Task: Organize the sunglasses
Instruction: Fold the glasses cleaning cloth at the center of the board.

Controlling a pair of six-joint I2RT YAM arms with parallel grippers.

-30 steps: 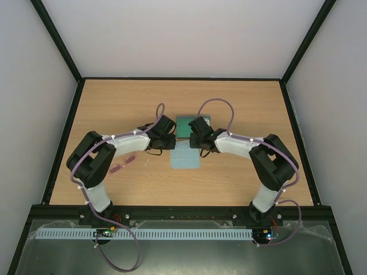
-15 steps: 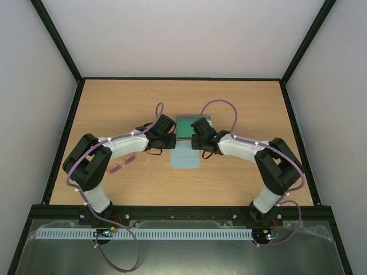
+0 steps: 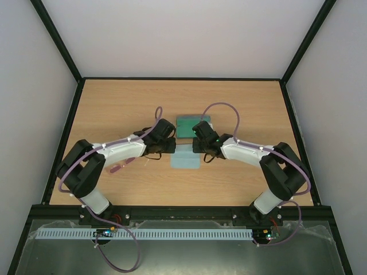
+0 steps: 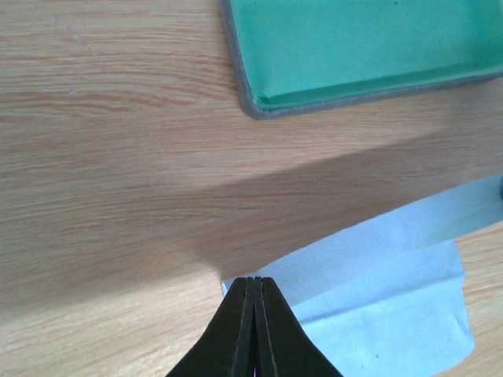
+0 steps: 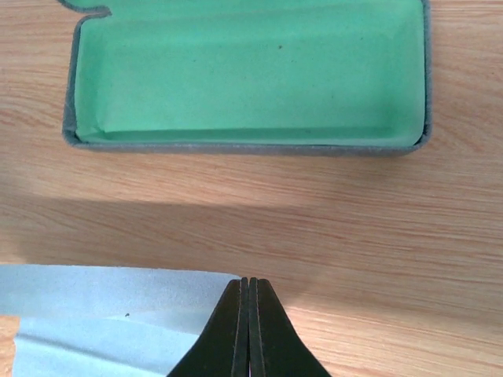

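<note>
Left hand [image 4: 253,284] and right hand [image 5: 249,284], each pinched shut on a far corner of the blue cloth [image 3: 184,158], have lifted its far edge just below the open case [image 3: 188,125], starting to fold it; sunglasses [image 3: 117,169] sit untouched left of centre, so packing them still waits.

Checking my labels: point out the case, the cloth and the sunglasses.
Case [image 5: 251,78], right wrist view, green lining.
Cloth [image 4: 377,290], left wrist view, blue fabric.
Sunglasses [image 3: 116,169], top view, visible pink lens.
</note>
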